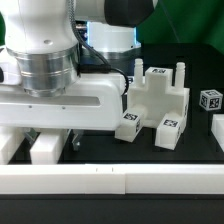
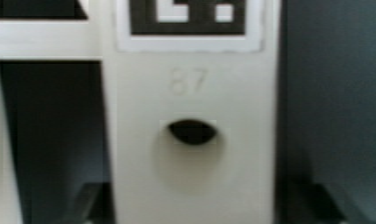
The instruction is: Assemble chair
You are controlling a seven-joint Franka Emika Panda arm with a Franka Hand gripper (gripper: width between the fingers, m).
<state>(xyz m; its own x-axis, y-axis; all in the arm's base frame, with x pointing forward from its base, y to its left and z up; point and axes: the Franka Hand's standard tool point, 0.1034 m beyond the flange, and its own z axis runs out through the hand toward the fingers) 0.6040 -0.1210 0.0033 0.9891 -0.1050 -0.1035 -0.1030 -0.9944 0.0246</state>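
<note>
**Claw closing on the slotted frame, far left**

Exterior view's left: one robot arm (image 1: 45,50) filling the upper corner, one gripper (image 1: 53,140) pointed straight down at the black table (image 1: 200,150). Beneath it, one slotted frame (image 1: 45,152), white, lying flat on the table. Two of its bars in sight here, one dark slot between them. Jaws over half open about the inner bar, one finger on each side.

Wrist view, looking down: gripper (image 2: 194,205) over the slotted frame (image 2: 188,100). Two dark pads (image 2: 309,205) set at the bar's two long edges, not yet gripping it. Counted on that bar: one black-and-white tag (image 2: 188,20) at the far end, one round hole (image 2: 194,132), one patch of faint moulded digits between them, not read for certain.

Exterior view's middle: one seat block (image 1: 155,100), just beside the gripper's body and apart from the slotted frame. More than three tags counted on it. Upright pegs on top, two made out.

Exterior view's right: one small tagged block (image 1: 210,100), apart from the seat block, carrying more than one tag. One more white piece (image 1: 219,126), cut by the picture's edge, kind not told.

Along the front, whole width: one long white rail (image 1: 110,182), one seam near its middle
</note>
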